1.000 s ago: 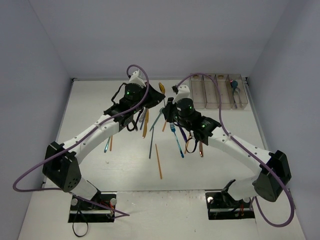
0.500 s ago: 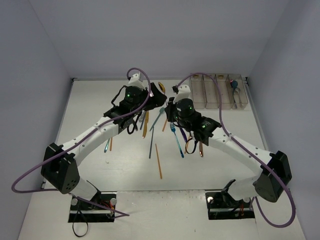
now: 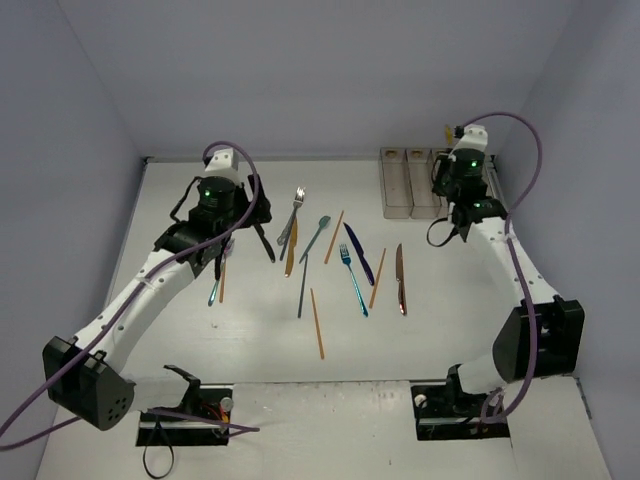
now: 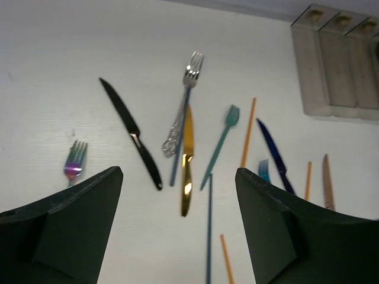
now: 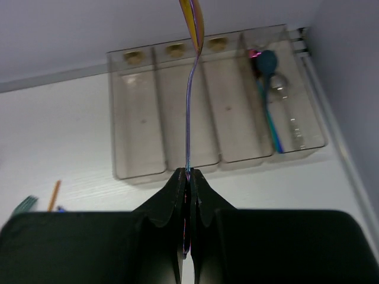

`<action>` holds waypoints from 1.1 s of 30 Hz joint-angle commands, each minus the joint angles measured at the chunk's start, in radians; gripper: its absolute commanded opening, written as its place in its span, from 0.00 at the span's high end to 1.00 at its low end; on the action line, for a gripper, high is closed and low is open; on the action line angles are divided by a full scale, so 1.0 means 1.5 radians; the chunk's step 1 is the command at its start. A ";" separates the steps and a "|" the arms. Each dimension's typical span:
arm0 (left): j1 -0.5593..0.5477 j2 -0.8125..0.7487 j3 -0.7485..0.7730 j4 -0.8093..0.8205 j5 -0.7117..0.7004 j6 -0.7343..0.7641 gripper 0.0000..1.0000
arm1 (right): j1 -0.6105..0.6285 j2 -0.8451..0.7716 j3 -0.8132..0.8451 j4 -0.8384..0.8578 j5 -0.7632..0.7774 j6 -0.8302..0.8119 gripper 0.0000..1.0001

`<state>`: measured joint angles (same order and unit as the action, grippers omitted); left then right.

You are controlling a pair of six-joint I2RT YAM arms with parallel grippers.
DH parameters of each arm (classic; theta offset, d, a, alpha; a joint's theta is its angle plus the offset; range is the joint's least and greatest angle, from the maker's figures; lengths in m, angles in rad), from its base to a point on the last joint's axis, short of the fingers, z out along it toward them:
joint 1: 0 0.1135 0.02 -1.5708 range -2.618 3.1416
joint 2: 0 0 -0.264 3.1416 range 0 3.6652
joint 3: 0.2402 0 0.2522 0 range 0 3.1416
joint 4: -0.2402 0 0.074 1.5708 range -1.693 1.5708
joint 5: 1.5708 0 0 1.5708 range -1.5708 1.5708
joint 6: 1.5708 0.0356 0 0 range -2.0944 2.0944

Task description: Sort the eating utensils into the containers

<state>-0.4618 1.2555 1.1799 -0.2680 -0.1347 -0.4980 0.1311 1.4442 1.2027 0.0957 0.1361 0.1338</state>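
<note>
Swung away from mid-table, my right claw [image 5: 188, 175] now hangs just short of the containers [image 5: 139, 118], pinched shut on a spoon [image 5: 189, 89] by its thin handle tip. So slight a grip could let it swivel and land beside the spoon bin [image 5: 296, 127] ahead-right.
</note>
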 commanded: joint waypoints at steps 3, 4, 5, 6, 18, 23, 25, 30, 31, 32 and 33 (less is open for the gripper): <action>0.054 -0.028 -0.004 -0.090 0.019 0.138 0.25 | -0.149 0.121 0.134 0.038 -0.107 -0.168 1.00; 0.054 -0.030 -0.007 -0.096 0.016 0.159 0.25 | -0.183 0.155 0.163 0.038 -0.138 -0.172 1.00; 0.054 -0.033 -0.011 -0.099 0.012 0.172 0.25 | -0.203 0.181 0.184 0.038 -0.173 -0.175 1.00; 0.054 -0.037 -0.016 -0.099 0.008 0.179 0.25 | -0.215 0.201 0.201 0.038 -0.203 -0.177 1.00; 0.054 -0.023 -0.054 -0.079 -0.023 0.201 0.25 | -0.269 0.455 0.356 0.033 -0.260 -0.248 0.99; 0.053 0.000 -0.056 -0.080 -0.027 0.198 0.25 | -0.269 0.507 0.372 0.028 -0.259 -0.262 0.95; 0.053 0.006 -0.054 -0.080 -0.027 0.196 0.25 | -0.269 0.518 0.371 0.028 -0.252 -0.266 0.91; 0.053 0.012 -0.056 -0.078 -0.019 0.192 0.25 | -0.269 0.522 0.365 0.028 -0.239 -0.273 0.67; 0.053 0.011 -0.056 -0.078 -0.016 0.192 0.25 | -0.269 0.513 0.365 0.028 -0.238 -0.273 0.64; 0.053 0.010 -0.056 -0.077 -0.013 0.192 0.25 | -0.269 0.502 0.364 0.028 -0.236 -0.272 0.61; 0.053 0.009 -0.056 -0.077 -0.012 0.190 0.25 | -0.268 0.491 0.363 0.028 -0.234 -0.270 0.58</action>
<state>-0.3794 1.2915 1.0748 -0.4222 -0.1553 -0.2161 -0.2756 2.2574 1.7032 0.0888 -0.2230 -0.2618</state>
